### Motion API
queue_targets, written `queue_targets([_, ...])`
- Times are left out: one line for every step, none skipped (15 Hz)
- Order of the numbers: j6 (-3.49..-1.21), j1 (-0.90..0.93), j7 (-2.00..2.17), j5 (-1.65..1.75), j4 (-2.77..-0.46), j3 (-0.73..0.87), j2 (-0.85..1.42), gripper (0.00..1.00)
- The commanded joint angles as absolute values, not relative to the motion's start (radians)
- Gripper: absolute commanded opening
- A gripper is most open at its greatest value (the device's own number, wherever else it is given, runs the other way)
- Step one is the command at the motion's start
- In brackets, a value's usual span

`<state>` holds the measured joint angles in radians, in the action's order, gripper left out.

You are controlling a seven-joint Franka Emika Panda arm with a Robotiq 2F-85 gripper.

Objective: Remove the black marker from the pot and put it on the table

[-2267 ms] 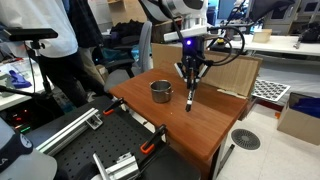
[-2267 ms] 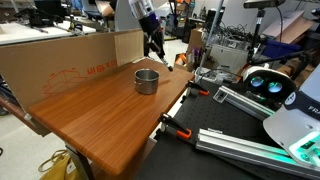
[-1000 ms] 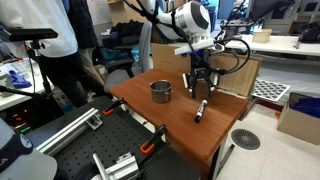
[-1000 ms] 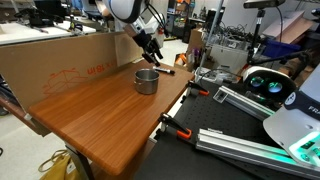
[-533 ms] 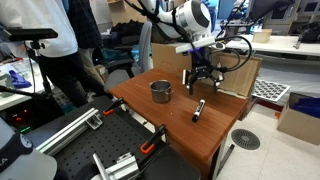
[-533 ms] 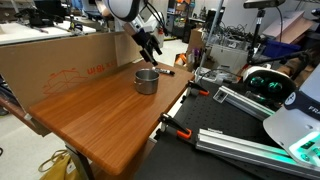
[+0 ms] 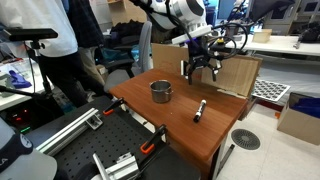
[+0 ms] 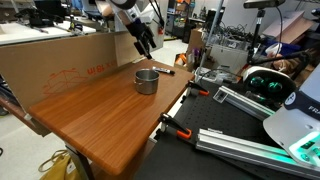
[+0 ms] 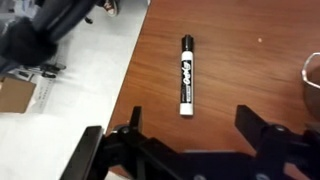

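The gripper (image 7: 200, 72) hangs in the air above the table (image 7: 175, 128), its jaws spread wide and holding nothing. In the wrist view we see its two dark fingers (image 9: 128, 140) at the bottom of the picture, well apart from each other, with only bare wood between them.

The black marker (image 9: 186, 75) lies flat on the reddish-brown top just beyond the fingers. It touches neither of them, and its paler end points toward the gripper. It lies near the table's edge, where the wood gives way to a pale floor (image 9: 80, 80). In both exterior views we find the marker (image 7: 199, 110) out of the pot and resting on the wood below the raised gripper.

The pot (image 7: 161, 91) stands upright on the table, near the marker but apart from it. We see only a sliver of its shiny rim at the right edge of the wrist view. From the opposite side, in an exterior view, the marker (image 8: 163, 70) lies just behind the pot (image 8: 147, 81), close to the table's far corner, with the gripper (image 8: 146, 47) above and behind them.

An upright cardboard panel (image 8: 60, 62) runs along one long side of the table. A clamp (image 8: 173, 128) with orange tips sits on the black board beside the opposite edge.
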<state>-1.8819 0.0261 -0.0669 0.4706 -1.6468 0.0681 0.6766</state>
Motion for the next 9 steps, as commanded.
queue_targets([-2.071, 0.043, -0.018, 0.539, -1.869, 0.064, 0.487, 1.00])
queue_targets([-2.120, 0.047, -0.001, 0.553, -1.917, 0.064, 0.441, 1.00])
queue_targets([-2.173, 0.050, 0.021, 0.562, -1.976, 0.062, 0.385, 1.00])
queue_targets([-2.209, 0.050, 0.028, 0.566, -2.020, 0.060, 0.341, 1.00])
queue_targets([-2.249, 0.049, 0.043, 0.567, -2.075, 0.058, 0.286, 1.00])
queue_targets([-2.292, 0.042, 0.065, 0.548, -2.121, 0.056, 0.241, 1.00])
queue_targets([-2.186, 0.050, 0.022, 0.534, -2.001, 0.054, 0.336, 1.00])
queue_targets([-2.217, 0.048, 0.036, 0.534, -2.048, 0.053, 0.291, 1.00])
queue_targets([-2.235, 0.046, 0.042, 0.534, -2.081, 0.052, 0.262, 1.00])
